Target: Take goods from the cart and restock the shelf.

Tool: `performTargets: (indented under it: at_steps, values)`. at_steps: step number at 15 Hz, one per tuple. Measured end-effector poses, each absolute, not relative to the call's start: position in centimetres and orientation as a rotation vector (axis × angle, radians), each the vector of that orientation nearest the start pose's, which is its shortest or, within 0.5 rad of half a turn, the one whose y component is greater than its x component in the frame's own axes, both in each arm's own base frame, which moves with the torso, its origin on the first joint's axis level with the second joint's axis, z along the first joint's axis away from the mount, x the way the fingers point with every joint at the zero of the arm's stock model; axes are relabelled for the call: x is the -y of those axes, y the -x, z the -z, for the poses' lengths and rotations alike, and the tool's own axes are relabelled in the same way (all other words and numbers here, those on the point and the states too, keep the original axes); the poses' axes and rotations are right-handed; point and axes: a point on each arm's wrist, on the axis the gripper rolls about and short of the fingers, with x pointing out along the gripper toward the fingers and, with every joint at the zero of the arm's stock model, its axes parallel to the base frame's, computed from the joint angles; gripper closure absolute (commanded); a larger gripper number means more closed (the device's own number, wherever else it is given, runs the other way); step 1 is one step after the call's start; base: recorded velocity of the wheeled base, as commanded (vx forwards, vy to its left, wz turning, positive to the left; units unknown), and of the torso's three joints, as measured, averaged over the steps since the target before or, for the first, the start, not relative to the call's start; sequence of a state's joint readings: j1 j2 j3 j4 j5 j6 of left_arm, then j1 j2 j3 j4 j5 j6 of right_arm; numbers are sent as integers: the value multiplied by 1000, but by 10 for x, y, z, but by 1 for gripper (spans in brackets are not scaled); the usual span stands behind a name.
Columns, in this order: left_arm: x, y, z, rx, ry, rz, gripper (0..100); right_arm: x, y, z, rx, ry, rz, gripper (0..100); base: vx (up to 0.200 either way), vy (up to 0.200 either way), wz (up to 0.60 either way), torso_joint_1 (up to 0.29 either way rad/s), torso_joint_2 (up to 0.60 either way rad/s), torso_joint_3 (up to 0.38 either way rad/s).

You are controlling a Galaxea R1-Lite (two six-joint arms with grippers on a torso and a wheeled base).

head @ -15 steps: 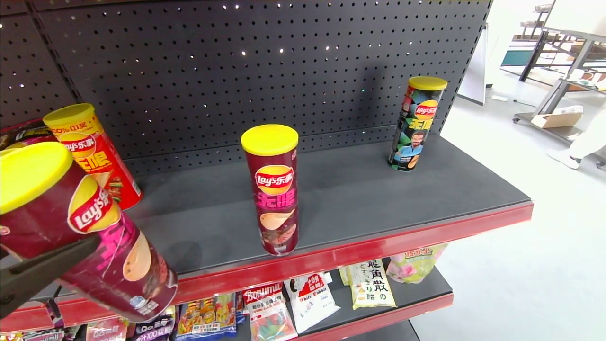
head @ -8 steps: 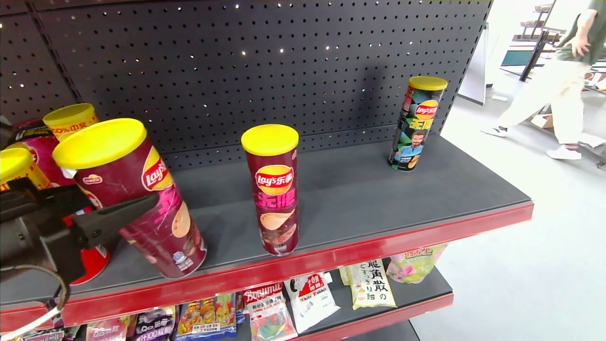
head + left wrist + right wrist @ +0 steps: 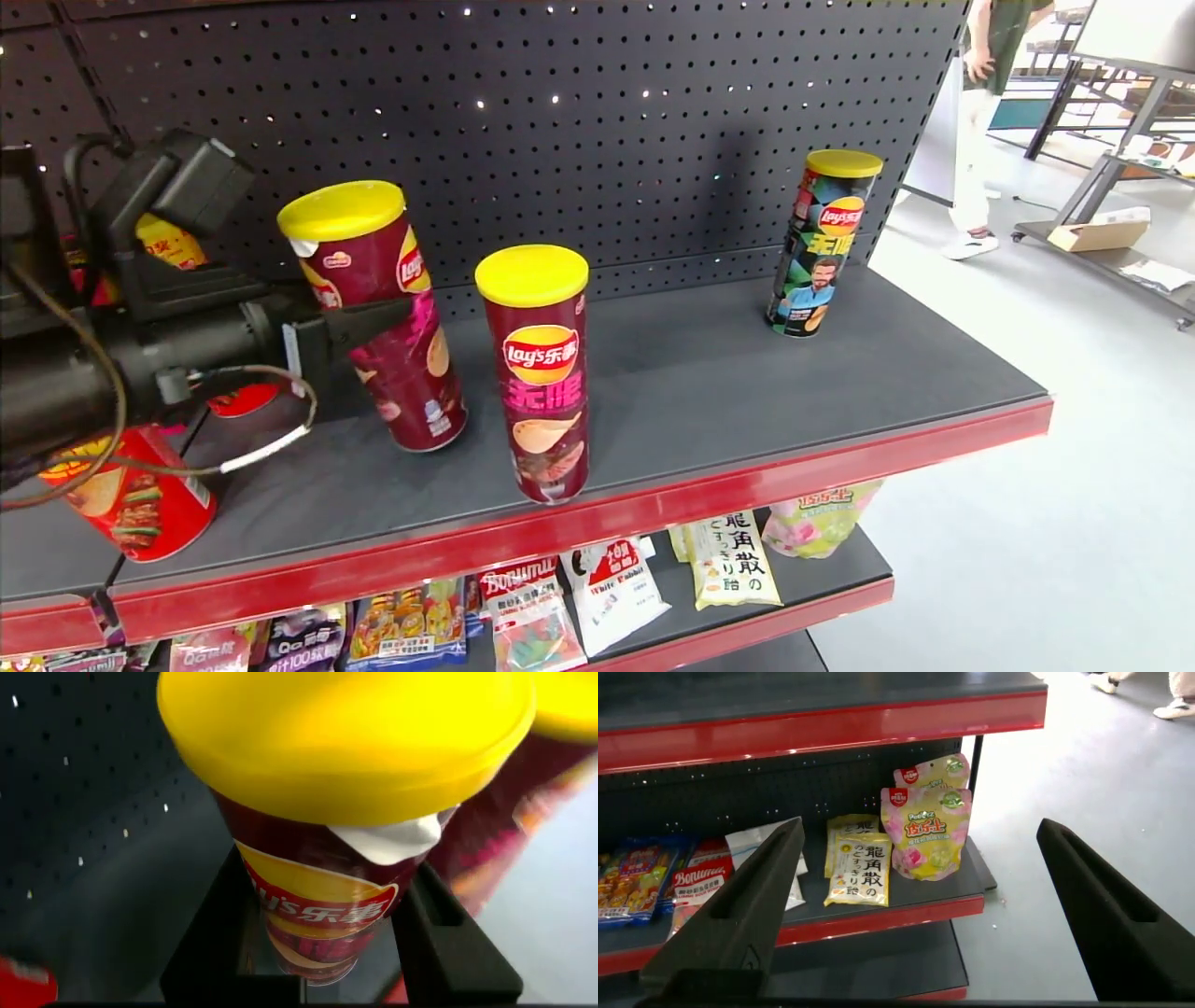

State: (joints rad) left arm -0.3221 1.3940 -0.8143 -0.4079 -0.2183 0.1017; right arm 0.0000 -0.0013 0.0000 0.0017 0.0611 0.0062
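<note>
My L gripper (image 3: 390,319) clamps tilted can (image 3: 387,280) at shelf (image 3: 747,392); R gripper (image 3: 924,905) open, empty. Risk: if I let go while tilted, it topples into next can (image 3: 541,373).

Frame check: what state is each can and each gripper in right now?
held maroon can: lid on, tilted, clamped in the left gripper; base contact with the shelf unclear.
middle maroon can: upright on the shelf, lid on, free.
dark can: upright on the shelf, lid on, free.
red can: standing on the shelf, top out of sight.
left gripper: shut on the held maroon can.
right gripper: open, empty.
</note>
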Motion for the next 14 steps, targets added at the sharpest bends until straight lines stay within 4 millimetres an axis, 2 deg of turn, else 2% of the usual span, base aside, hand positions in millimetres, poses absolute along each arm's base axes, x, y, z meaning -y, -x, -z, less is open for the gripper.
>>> performTargets:
  at_steps: [3,5,10,14]
  values:
    - [97,-267,-254,-114,-111,552,100,-1,23,-75,-1,-6,-61,0,0,0,0,0,0,0]
    - [107,-286,-252,-116,-113,561,100,-1,23,-75,-1,-6,-61,0,0,0,0,0,0,0]
    - [119,-319,-234,-136,-112,575,100,-1,23,-75,-1,-6,-61,0,0,0,0,0,0,0]
    - [126,-333,-223,-158,-115,594,100,-1,23,-75,-1,-6,-61,0,0,0,0,0,0,0]
